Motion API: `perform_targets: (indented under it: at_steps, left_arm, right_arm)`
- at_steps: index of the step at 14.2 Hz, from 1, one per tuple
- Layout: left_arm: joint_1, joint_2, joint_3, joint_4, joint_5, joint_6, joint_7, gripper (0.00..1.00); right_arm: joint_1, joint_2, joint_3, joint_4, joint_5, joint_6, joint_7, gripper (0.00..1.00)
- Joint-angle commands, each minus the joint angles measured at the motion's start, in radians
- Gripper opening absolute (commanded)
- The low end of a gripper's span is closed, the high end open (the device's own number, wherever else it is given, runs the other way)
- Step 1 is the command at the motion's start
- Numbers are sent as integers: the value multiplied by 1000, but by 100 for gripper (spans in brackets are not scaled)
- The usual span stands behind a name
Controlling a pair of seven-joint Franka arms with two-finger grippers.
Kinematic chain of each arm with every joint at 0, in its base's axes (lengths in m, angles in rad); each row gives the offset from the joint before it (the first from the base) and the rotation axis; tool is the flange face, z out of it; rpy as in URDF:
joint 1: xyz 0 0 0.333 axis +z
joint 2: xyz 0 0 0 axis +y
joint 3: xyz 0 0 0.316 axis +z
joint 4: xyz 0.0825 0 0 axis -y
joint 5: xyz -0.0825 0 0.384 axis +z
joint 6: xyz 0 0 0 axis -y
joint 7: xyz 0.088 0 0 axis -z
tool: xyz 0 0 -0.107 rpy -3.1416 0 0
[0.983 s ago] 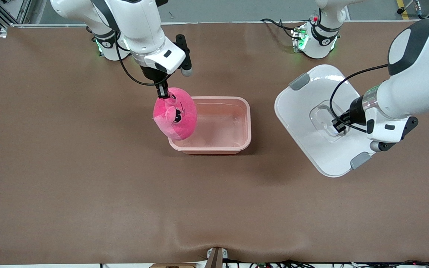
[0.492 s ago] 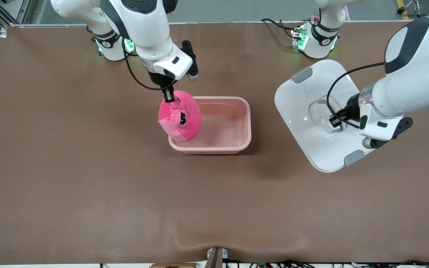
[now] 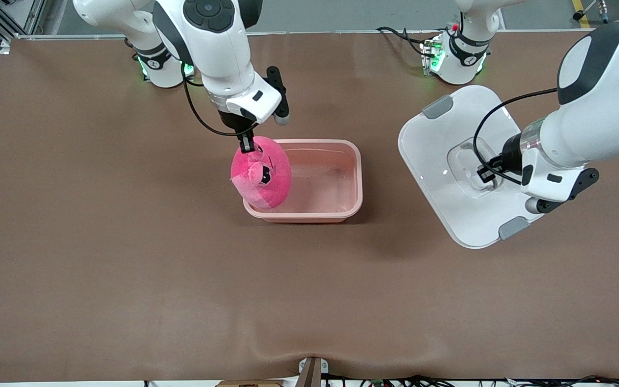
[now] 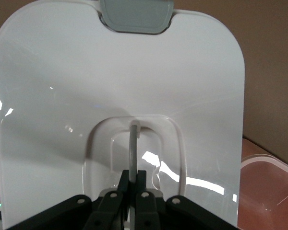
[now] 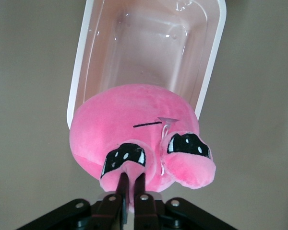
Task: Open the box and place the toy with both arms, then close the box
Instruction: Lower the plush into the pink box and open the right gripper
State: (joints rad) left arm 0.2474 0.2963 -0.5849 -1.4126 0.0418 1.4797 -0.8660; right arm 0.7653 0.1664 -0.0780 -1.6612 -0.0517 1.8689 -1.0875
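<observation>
Pink toy (image 3: 260, 173) has edged farther over box (image 3: 336, 206).

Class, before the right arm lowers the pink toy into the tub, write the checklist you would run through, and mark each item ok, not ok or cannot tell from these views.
1. Right gripper shut on the toy, pinching one of its eyes: ok.
2. Box open, nothing inside: ok.
3. Toy centred over the box: not ok; it hangs over the rim at the right arm's end, partly outside.
4. Lid kept off the box: ok; the left gripper is shut on its clear handle, holding it over the table toward the left arm's end.
5. Grip firm enough for the descent: cannot tell.
</observation>
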Motion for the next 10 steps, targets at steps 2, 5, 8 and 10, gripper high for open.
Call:
perform_targets:
  at_steps: [2, 5, 8, 10]
  left_arm:
    - [10, -34, 4, -19, -23, -16, 22, 0]
    - [10, -34, 4, -19, -23, -16, 22, 0]
    - [1, -34, 1, -19, -25, -16, 3, 0]
    - [-14, -29, -25, -20, -26, -13, -57, 0]
  right_arm:
    - [20, -4, -13, 9, -19, -10, 29, 100]
    - [6, -10, -17, 9, -19, -10, 17, 100]
    - [-29, -22, -23, 8, -20, -63, 12, 100]
    - [-89, -39, -22, 8, -20, -97, 9, 100]
